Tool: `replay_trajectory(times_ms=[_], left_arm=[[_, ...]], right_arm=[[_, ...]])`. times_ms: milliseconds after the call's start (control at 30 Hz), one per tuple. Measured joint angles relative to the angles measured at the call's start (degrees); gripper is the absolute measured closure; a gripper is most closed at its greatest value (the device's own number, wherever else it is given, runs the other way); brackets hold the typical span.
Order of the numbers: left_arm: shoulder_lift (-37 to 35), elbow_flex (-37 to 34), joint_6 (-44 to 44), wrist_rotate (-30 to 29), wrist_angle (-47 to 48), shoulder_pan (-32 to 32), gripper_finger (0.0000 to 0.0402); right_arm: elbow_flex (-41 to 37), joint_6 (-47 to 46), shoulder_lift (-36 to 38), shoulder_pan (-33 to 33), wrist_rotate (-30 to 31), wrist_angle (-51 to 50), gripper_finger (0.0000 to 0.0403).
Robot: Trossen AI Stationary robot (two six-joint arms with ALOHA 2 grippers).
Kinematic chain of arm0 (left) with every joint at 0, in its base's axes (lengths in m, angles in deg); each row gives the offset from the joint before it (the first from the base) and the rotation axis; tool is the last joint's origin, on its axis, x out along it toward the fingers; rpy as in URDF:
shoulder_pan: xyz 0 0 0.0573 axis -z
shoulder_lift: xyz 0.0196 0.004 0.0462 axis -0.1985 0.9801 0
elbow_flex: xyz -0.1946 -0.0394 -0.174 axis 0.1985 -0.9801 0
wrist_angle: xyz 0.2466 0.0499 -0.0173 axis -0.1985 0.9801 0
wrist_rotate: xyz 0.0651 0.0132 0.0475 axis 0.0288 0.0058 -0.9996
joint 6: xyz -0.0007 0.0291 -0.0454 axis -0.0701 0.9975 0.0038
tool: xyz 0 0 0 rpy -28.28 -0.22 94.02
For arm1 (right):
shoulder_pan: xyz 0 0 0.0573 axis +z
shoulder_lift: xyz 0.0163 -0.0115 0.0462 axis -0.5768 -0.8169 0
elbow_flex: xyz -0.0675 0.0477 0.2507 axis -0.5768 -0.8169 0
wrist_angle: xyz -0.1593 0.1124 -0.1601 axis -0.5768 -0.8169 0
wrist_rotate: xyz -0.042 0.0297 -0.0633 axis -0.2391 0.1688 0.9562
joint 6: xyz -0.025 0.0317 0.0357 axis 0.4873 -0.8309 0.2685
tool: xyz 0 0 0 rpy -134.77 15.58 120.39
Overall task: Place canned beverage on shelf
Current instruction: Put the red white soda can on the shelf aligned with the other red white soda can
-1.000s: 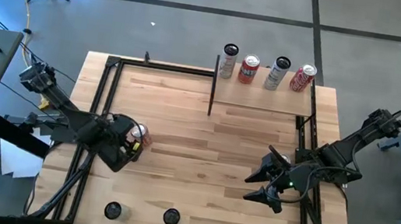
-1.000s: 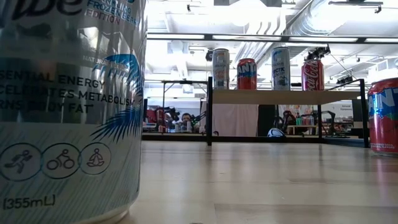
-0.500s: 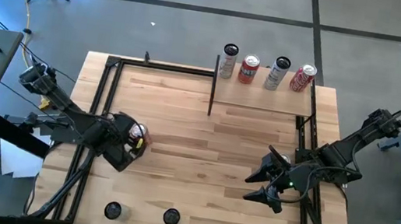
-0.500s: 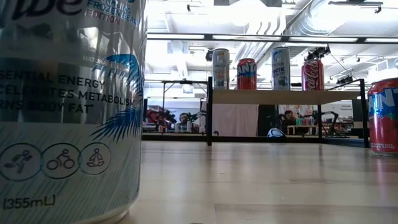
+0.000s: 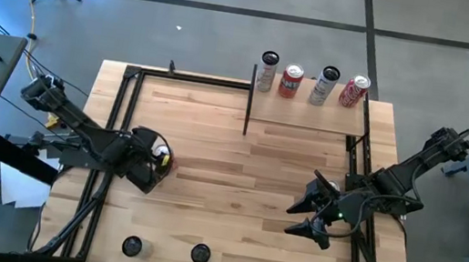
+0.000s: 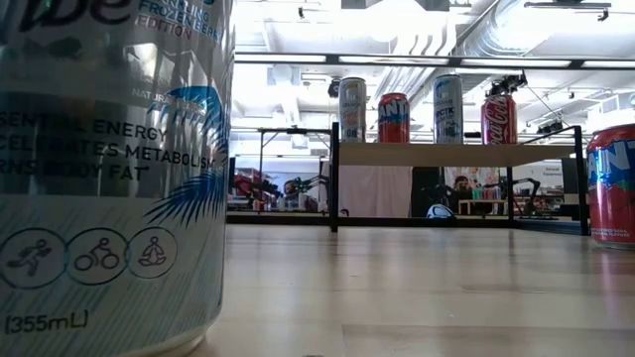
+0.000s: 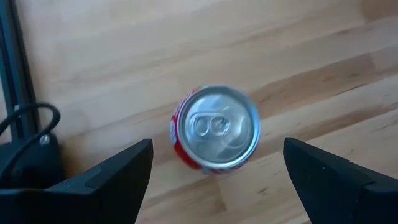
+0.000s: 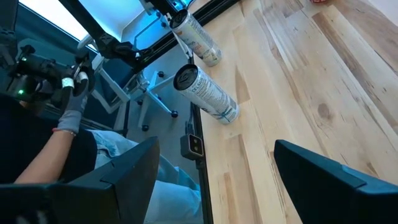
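Left wrist view showing left gripper [image 7: 214,171] hovering over upright red can [image 7: 215,129], fingers [image 7: 112,177] standing apart, can sitting between them, untouched.

From above, your left gripper [image 5: 159,162] is covering most of the red can [image 5: 164,160] between its open jaws; only a sliver is showing. In the left wrist view both fingers [image 7: 118,177] are running off the frame's edge. At table height, a tall silver can [image 6: 109,169] is being cut off above and at the side, its red neighbour [image 6: 612,183] clipped too. The shelf [image 6: 451,154] cans' labels are staying partly readable.
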Motion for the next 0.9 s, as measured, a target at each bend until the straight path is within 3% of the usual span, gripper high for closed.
replay_trajectory(times_ms=[200, 400, 600, 900], left_arm=[[0.29, 0.0, 3.97, 2.65, -0.57, -2.83, 0.0064], [0.26, -3.01, 8.17, 5.02, -7.14, -5.96, 0.0064], [0.29, -6.99, 7.99, 4.26, -13.03, -7.05, 0.0064], [0.29, -7.62, 8.02, 4.16, -13.5, -7.46, 0.0064]], right_arm=[[0.0, 0.01, 0.0, -0.01, 0.0, 0.0, 0.0099], [0.0, 0.0, 0.0, -0.02, 0.0, 0.0, 0.0099], [0.0, 0.0, 0.0, -0.01, 0.0, 0.0, 0.0099], [0.0, 0.01, 0.0, -0.02, 0.0, 0.0, 0.0099]])
